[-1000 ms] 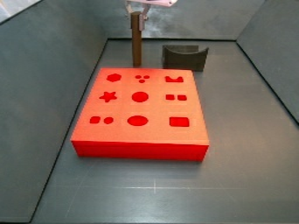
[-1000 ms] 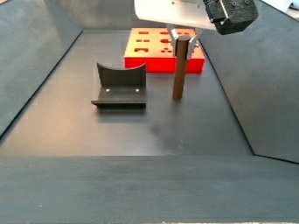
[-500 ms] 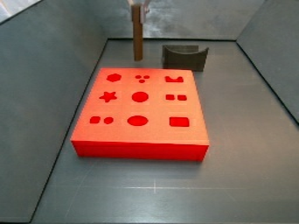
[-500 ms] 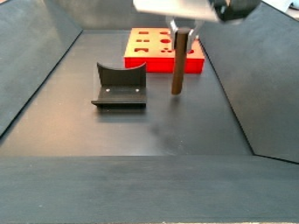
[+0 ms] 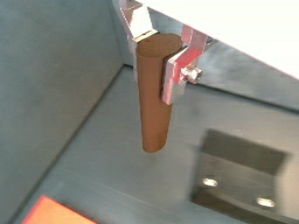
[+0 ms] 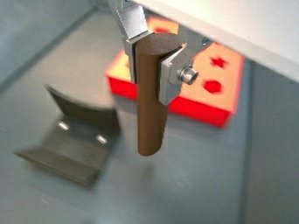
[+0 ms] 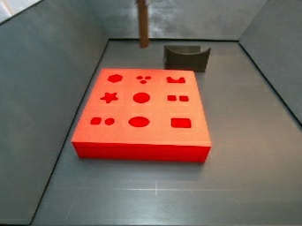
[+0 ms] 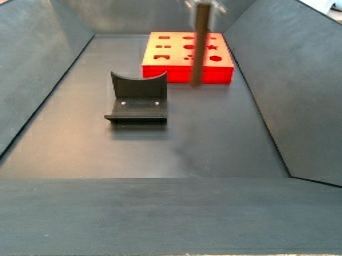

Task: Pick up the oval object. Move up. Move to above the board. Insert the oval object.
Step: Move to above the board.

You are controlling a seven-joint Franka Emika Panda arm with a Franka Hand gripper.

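The oval object [image 5: 155, 92] is a tall dark brown peg, held upright and well above the floor. My gripper [image 5: 159, 41] is shut on its upper end; in both wrist views the silver fingers clamp it on two sides [image 6: 156, 48]. In one side view only the peg's lower part hangs down from the picture's upper edge [image 7: 141, 25] [image 8: 198, 45], and the gripper is out of frame. The board [image 7: 141, 110] is a red-orange slab with shaped holes, also seen beyond the peg in a side view [image 8: 187, 57] and in a wrist view [image 6: 198, 83]. The peg hangs beside the board, not over it.
The dark grey fixture [image 7: 188, 56] stands on the floor beyond the board; it also shows in a side view [image 8: 136, 97] and in both wrist views [image 5: 243, 171] [image 6: 73, 131]. Grey walls enclose the floor on all sides.
The gripper has risen with the peg. The peg's lower end has lifted clear of the floor, and the gripper has left one side view at the upper edge.
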